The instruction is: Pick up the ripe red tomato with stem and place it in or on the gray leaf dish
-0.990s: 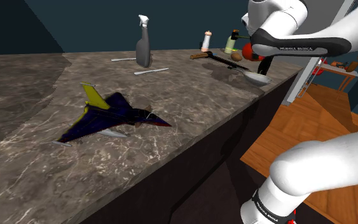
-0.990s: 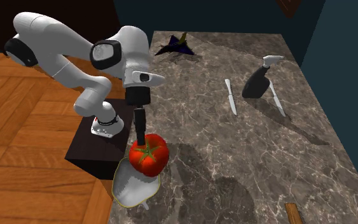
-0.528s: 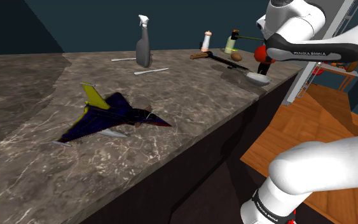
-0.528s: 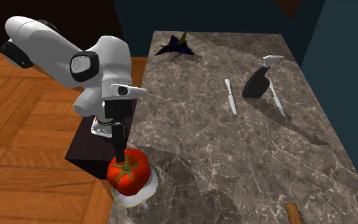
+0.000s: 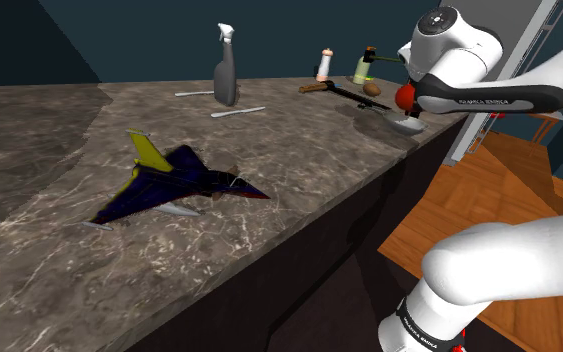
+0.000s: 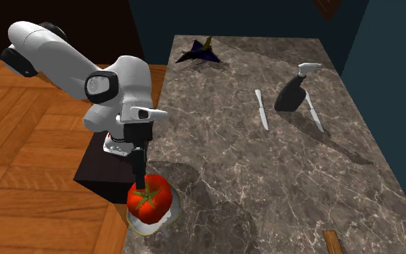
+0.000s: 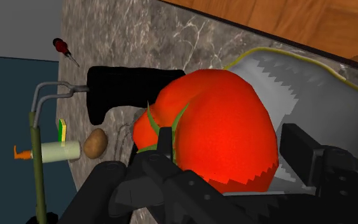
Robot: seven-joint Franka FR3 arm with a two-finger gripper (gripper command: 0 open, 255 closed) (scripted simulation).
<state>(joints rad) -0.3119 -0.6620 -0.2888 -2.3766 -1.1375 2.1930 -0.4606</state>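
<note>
The red tomato (image 6: 149,200) with a green stem sits low on the grey leaf dish (image 6: 153,224), which lies at the counter's edge near the stand. My gripper (image 6: 143,189) comes straight down onto the stem side and is shut on the tomato. Seen from the wrist, the tomato (image 7: 222,127) bulges between the black fingers (image 7: 142,175), with the yellow-rimmed dish (image 7: 336,102) right behind it. From the shoulder camera the tomato (image 5: 405,96) shows as a red spot under the hand, just above the dish (image 5: 406,126). Whether tomato and dish touch, I cannot tell.
A dark toy jet (image 5: 174,185) lies mid-counter. A grey spray bottle (image 5: 226,70) and a knife (image 5: 237,111) are farther back; a second knife (image 6: 314,113) lies beside the bottle. Bottles (image 5: 326,65), a potato (image 7: 95,142) and a red screwdriver (image 7: 64,49) crowd beyond the dish. Wooden floor lies past the counter edge.
The hand has carried the tomato down and toward the second exterior view's left, from above the dish to low on it. The grip has stayed shut.
</note>
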